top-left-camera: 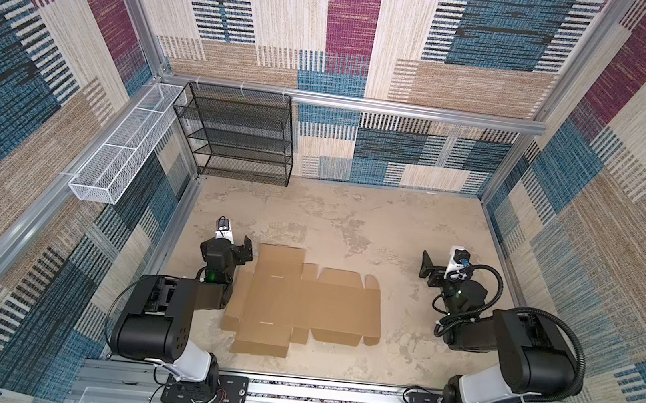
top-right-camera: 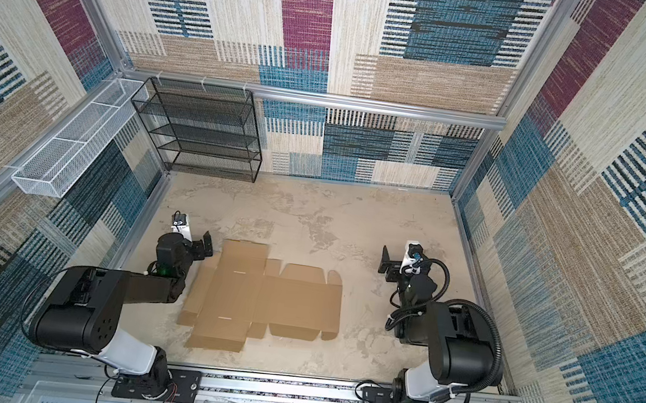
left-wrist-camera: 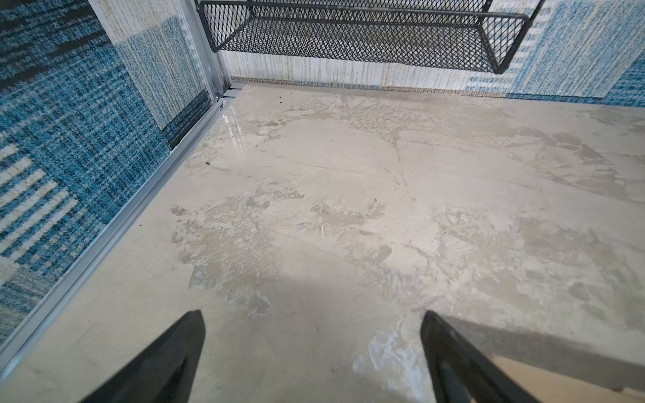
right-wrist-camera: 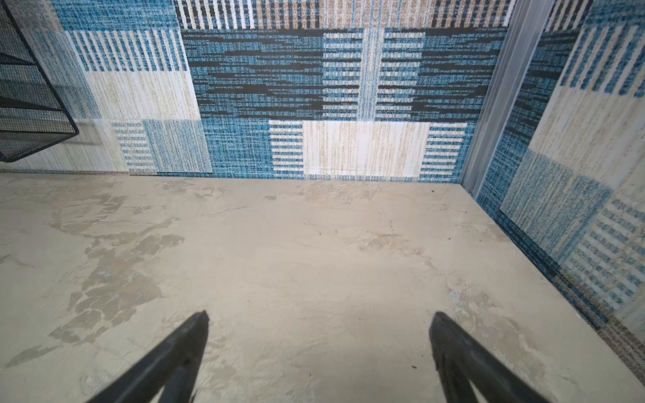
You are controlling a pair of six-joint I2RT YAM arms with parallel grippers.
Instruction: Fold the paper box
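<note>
The paper box [top-left-camera: 302,304] [top-right-camera: 261,299] is seen in both top views as a flat, unfolded die-cut sheet of brown corrugated cardboard, laid on the mottled beige table [top-left-camera: 352,218] between the two arms and nearer the left one. Its surface is plain brown throughout, marked only by creases and two thin pale slots. Its long axis runs across the views from left to right. The broader part, with long flaps extending toward the far and near edges of the table, is turned toward the left arm, while the narrower panel with small rounded tabs is pointed toward the right arm. The left gripper [left-wrist-camera: 313,314] is held wide apart and empty just beside the sheet's far left corner [left-wrist-camera: 558,382]. The right gripper [right-wrist-camera: 321,314] is likewise spread wide over bare table, well apart from the sheet.
</note>
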